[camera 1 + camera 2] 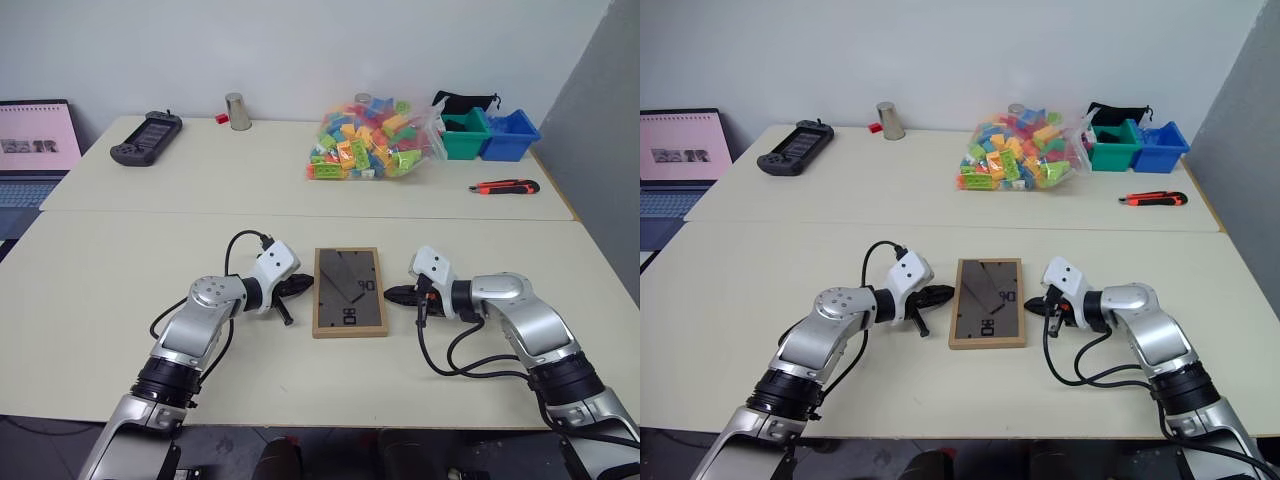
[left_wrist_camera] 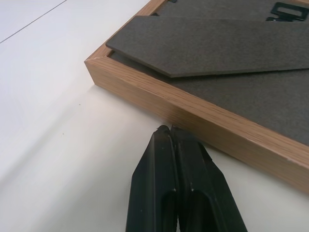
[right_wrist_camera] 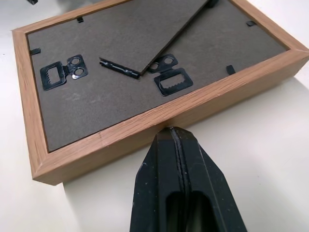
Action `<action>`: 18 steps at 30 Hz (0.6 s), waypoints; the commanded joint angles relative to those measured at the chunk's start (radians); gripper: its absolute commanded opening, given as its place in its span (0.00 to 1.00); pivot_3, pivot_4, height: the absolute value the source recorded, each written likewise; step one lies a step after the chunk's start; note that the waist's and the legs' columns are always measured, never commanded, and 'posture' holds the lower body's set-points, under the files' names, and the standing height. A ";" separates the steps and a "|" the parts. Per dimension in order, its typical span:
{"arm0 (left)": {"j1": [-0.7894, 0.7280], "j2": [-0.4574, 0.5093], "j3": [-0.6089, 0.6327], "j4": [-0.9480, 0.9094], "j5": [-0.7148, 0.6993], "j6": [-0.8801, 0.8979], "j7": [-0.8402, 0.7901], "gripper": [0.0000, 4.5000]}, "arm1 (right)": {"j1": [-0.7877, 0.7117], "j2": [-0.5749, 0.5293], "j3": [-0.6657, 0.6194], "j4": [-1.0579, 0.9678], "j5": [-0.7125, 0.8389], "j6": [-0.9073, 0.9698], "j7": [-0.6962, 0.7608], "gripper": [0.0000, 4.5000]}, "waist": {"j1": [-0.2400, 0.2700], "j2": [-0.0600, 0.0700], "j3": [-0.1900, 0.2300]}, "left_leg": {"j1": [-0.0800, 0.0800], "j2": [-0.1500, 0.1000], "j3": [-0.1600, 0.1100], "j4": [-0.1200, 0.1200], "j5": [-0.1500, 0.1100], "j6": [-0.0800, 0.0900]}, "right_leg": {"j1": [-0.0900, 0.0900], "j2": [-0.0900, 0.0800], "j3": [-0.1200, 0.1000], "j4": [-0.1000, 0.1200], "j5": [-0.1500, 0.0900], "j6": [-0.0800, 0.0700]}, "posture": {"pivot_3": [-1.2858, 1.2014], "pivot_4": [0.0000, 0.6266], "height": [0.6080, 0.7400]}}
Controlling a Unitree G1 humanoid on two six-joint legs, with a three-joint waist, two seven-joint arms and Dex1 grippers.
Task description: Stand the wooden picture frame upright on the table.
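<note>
Nearest to me in the head view, my two arms reach in over the table (image 1: 120,260) toward the wooden picture frame (image 1: 349,292), which lies flat, back panel up, between them. My left gripper (image 1: 301,286) points at the frame's left long edge, its black fingers pressed together on nothing. My right gripper (image 1: 397,296) faces the opposite long edge, likewise clenched and empty, its tip right at the wood. Farther back I see a bag of coloured building blocks (image 1: 370,138), a green bin (image 1: 466,134) and a blue bin (image 1: 509,135) side by side, a box cutter (image 1: 504,186), a handheld game console (image 1: 146,137), a metal cup (image 1: 238,112) and a laptop (image 1: 35,150) at the far left.

From my left wrist, the closed fingers (image 2: 181,188) sit just beside the frame's wooden side, near one corner; I cannot tell whether they touch it.

From my right wrist, the shut fingers (image 3: 181,188) meet the frame's side about midway along. I see the dark backing, the fold-out stand (image 3: 149,34) lifted slightly off it, and two metal hangers (image 3: 63,72).
</note>
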 commanded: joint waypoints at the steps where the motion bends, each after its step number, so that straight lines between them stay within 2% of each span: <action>1: 0.002 0.004 0.017 -0.025 0.001 -0.035 -0.001 0.01 | -0.004 -0.009 -0.005 -0.015 0.002 -0.017 -0.003 0.00 | 0.000 0.000 0.000 | 0.000 0.000 0.000 0.000 0.000 0.000 | 0.000 0.000 0.000 0.000 0.000 0.000 | 0.52 0.24 1.00; 7: 0.032 0.042 0.035 -0.055 -0.012 -0.016 -0.019 0.01 | -0.022 0.007 -0.014 0.020 -0.015 -0.038 -0.041 0.00 | -0.001 0.000 0.000 | 0.000 0.000 0.000 0.000 0.000 0.000 | 0.000 0.000 0.000 0.000 0.000 0.000 | 0.52 0.24 1.00; 9: 0.067 0.084 0.041 -0.116 -0.037 0.019 -0.068 0.01 | -0.043 0.029 -0.007 0.050 -0.027 -0.048 -0.071 0.00 | -0.004 0.000 0.000 | 0.000 0.000 0.000 0.000 0.000 0.000 | 0.000 0.000 0.000 0.000 0.000 0.000 | 0.52 0.24 1.00; 18: 0.102 0.139 0.126 -0.166 -0.059 0.068 -0.043 0.01 | -0.093 0.118 0.044 0.075 -0.034 -0.060 -0.065 0.00 | -0.004 0.000 0.000 | 0.000 0.000 0.000 0.000 0.000 0.000 | -0.001 0.000 0.000 0.001 0.000 0.000 | 0.52 0.24 1.00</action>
